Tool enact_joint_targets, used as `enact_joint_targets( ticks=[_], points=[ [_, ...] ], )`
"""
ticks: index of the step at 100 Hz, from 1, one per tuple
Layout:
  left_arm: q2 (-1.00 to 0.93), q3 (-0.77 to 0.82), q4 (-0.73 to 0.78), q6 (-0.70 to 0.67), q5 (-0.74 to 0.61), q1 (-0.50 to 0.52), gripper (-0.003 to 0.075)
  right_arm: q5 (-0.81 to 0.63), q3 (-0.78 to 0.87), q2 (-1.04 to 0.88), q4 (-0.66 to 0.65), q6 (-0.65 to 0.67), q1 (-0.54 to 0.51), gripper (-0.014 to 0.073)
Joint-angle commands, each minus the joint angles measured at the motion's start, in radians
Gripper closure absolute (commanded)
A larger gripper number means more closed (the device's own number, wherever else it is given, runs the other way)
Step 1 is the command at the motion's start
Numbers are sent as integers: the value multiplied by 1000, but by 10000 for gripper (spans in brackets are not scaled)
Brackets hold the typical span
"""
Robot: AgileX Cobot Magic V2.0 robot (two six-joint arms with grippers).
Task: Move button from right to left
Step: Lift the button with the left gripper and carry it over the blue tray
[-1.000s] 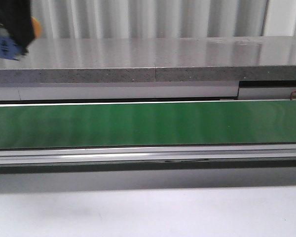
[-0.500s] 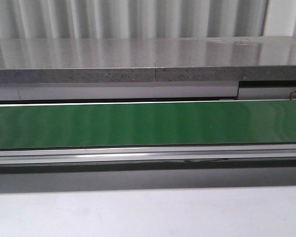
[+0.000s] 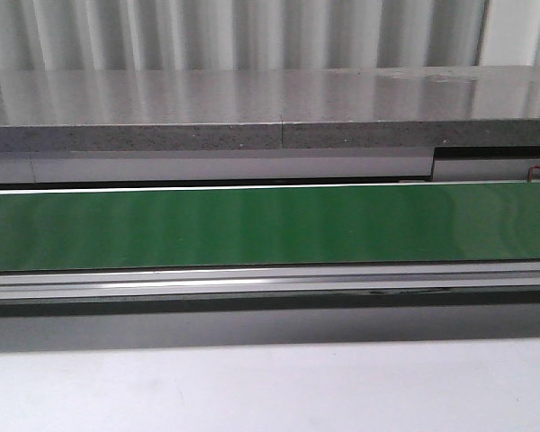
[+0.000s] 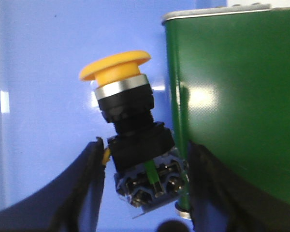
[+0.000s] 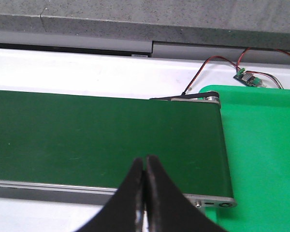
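In the left wrist view the button (image 4: 130,113) has an orange-yellow mushroom cap, a black body and a periwinkle-blue contact block at its base. My left gripper (image 4: 145,144) is shut on it, with a finger against each side of the block and body. It hangs tilted over a blue surface (image 4: 38,96), just beside the end of the green belt (image 4: 232,96). My right gripper (image 5: 145,159) is shut and empty above the green belt (image 5: 87,135), near its right end. Neither gripper nor the button shows in the front view.
The green conveyor belt (image 3: 270,225) runs across the front view, with a grey stone ledge (image 3: 252,108) behind it. A bright green tray (image 5: 266,145) lies past the belt's right end. A small circuit board (image 5: 249,77) with red wires lies behind the tray.
Earlier my left gripper with the button showed at the front view's top left corner. It has since moved out of that view to the left.
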Motion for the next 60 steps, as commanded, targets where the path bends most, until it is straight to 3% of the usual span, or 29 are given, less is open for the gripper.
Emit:
enact_joint_targets(
  ticks=[1,21,38,60],
  points=[
    [0,-65,-23,36,5,33,740,-62,-24,-2,17,-9,1,662],
    [32,-82,-176,230,45,120,740,-63,-24,-2,17,-9,1,662],
    [73,-82,-252,400,38,126,740,-62,-24,-2,17,-9,1,662],
    [142,-84,-234,428,-13,126,740,-62,-24,-2,17,-9,1,662]
  ],
)
